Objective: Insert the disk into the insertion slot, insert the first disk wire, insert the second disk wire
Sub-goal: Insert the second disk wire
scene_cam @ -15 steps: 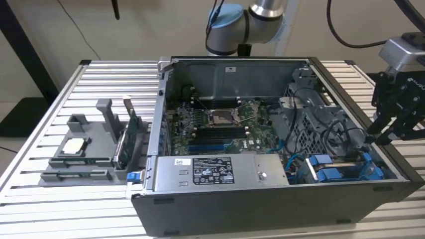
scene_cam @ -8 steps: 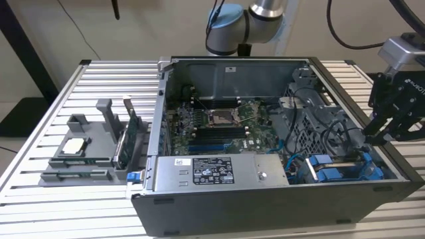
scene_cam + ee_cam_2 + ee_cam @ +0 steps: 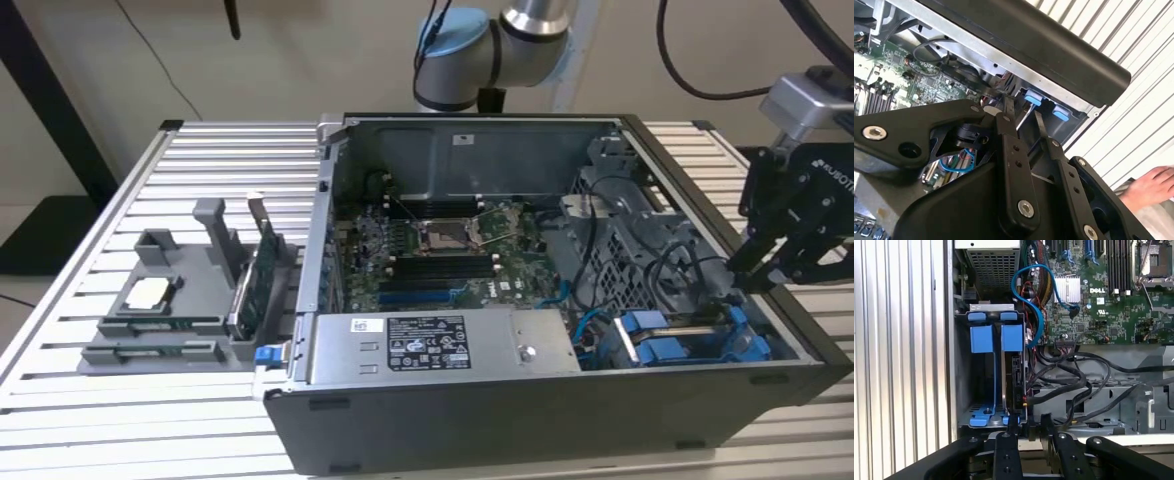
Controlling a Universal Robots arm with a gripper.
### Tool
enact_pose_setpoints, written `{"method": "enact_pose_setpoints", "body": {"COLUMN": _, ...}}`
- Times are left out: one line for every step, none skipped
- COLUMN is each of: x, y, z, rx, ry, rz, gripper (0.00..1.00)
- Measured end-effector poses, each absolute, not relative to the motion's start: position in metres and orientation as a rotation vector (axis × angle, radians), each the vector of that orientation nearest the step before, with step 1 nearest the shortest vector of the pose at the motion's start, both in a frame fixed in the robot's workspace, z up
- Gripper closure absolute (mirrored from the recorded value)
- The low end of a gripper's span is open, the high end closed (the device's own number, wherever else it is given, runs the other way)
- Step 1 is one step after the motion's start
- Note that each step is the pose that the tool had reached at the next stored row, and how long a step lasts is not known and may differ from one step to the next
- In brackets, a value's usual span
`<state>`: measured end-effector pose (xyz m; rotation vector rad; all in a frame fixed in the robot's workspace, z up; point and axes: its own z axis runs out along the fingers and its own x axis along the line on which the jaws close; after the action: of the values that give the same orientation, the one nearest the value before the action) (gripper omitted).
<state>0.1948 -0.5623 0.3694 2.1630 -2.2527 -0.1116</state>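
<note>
Disk [image 3: 1016, 385] looks seated on edge in the insertion slot [image 3: 960, 370], gripper [image 3: 1027, 421] right at its end, jaws slightly spread and empty as far as we can tell. Black cables [image 3: 1069, 385] crowd just beside it, so we'd worry about a snag or a crooked plug.
</note>
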Motion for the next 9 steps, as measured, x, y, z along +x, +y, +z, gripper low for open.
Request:
{"method": "enact_pose_setpoints", "body": {"x": 0.1947, "y": -0.5624, "z": 0.3694, "rx": 2.163, "ry": -2.253, "rz": -0.112, "gripper": 0.67}}
{"method": "enact_pose_setpoints", "body": {"x": 0.1948, "y": -0.5624, "z": 0.3693, "rx": 2.163, "ry": -2.253, "rz": -0.112, "gripper": 0.67}}
{"method": "enact_pose_setpoints", "body": {"x": 0.1948, "y": -0.5624, "z": 0.3693, "rx": 2.163, "ry": -2.253, "rz": -0.112, "gripper": 0.70}}
{"method": "enact_pose_setpoints", "body": {"x": 0.1948, "y": -0.5623, "z": 0.3692, "rx": 2.163, "ry": -2.253, "rz": -0.112, "gripper": 0.70}}
{"method": "enact_pose_setpoints", "body": {"x": 0.1948, "y": -0.5623, "z": 0.3692, "rx": 2.163, "ry": -2.253, "rz": -0.112, "gripper": 0.70}}
{"method": "enact_pose_setpoints", "body": {"x": 0.1948, "y": -0.5623, "z": 0.3692, "rx": 2.163, "ry": -2.253, "rz": -0.112, "gripper": 0.77}}
{"method": "enact_pose_setpoints", "body": {"x": 0.1948, "y": -0.5623, "z": 0.3692, "rx": 2.163, "ry": -2.253, "rz": -0.112, "gripper": 0.77}}
{"method": "enact_pose_setpoints", "body": {"x": 0.1948, "y": -0.5623, "z": 0.3692, "rx": 2.163, "ry": -2.253, "rz": -0.112, "gripper": 0.77}}
{"method": "enact_pose_setpoints", "body": {"x": 0.1948, "y": -0.5623, "z": 0.3692, "rx": 2.163, "ry": -2.253, "rz": -0.112, "gripper": 0.77}}
